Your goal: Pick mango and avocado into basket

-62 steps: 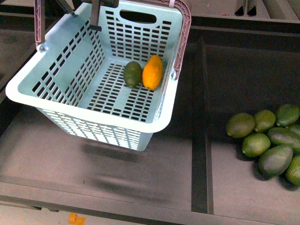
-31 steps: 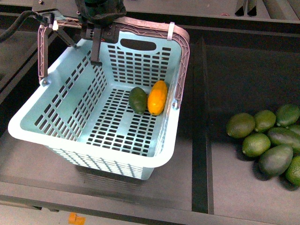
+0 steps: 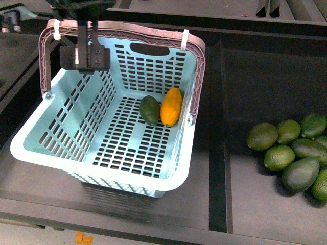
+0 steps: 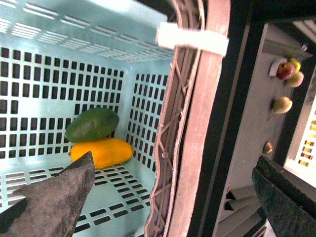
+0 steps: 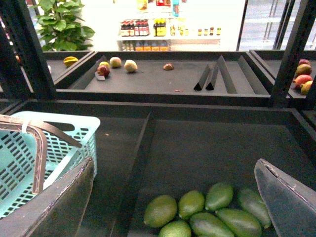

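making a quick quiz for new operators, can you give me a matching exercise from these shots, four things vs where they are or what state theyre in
Things:
1. mango
2. avocado
3. loose pile of avocados
4. left gripper

Places or states:
A. on the dark shelf, in the compartment to the right of the basket
B. open, one finger either side of the brown handles
C. on the basket floor, next to the right wall
D. on the basket floor, against the mango's left side

Pairs: 1-C, 2-D, 3-A, 4-B

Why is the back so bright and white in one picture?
Right wrist view: the shop behind the shelves is overexposed, glaring white, while the avocados below stay dim. Left wrist view: the gripper fingers look blurry up close. Front view: evenly lit; basket sharp.
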Motion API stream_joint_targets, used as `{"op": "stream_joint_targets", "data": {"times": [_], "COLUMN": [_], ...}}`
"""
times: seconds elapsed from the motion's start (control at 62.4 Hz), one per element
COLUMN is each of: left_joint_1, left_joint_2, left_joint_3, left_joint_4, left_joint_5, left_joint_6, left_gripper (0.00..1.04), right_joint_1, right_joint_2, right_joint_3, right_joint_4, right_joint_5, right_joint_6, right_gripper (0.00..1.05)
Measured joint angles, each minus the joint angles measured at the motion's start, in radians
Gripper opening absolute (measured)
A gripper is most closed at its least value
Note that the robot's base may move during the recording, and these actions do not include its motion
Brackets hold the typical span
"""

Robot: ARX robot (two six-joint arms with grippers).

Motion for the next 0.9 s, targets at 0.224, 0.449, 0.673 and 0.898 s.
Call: {"op": "stream_joint_targets", "data": {"times": [0.224,0.449,0.673,0.898], "left_joint_1": [0.004,0.092,0.202,0.283], "left_joint_2": [-0.191,-0.322,-0.557,-0.750], "left_joint_3": [-0.095,-0.659,-0.942,-1.106], "left_joint_4": [-0.140,1.008,1.288,1.255], "left_joint_5": [-0.069,0.133,0.227,0.302], "left_joint_6": [-0.011,1.128,1.827,1.896], "left_gripper": [0.96,0.59,0.13,0.02], "right_joint_1": [0.000,0.000,0.000,0.000], "right_joint_2": [0.000,0.000,0.000,0.000], "right_joint_3": [0.000,0.000,0.000,0.000], "right_joint_4": [0.000,0.000,0.000,0.000], "right_joint_5": [0.000,0.001,0.001,0.001], "right_joint_6": [0.000,0.000,0.000,0.000], "right_gripper": [0.96,0.96,0.96,0.96]}}
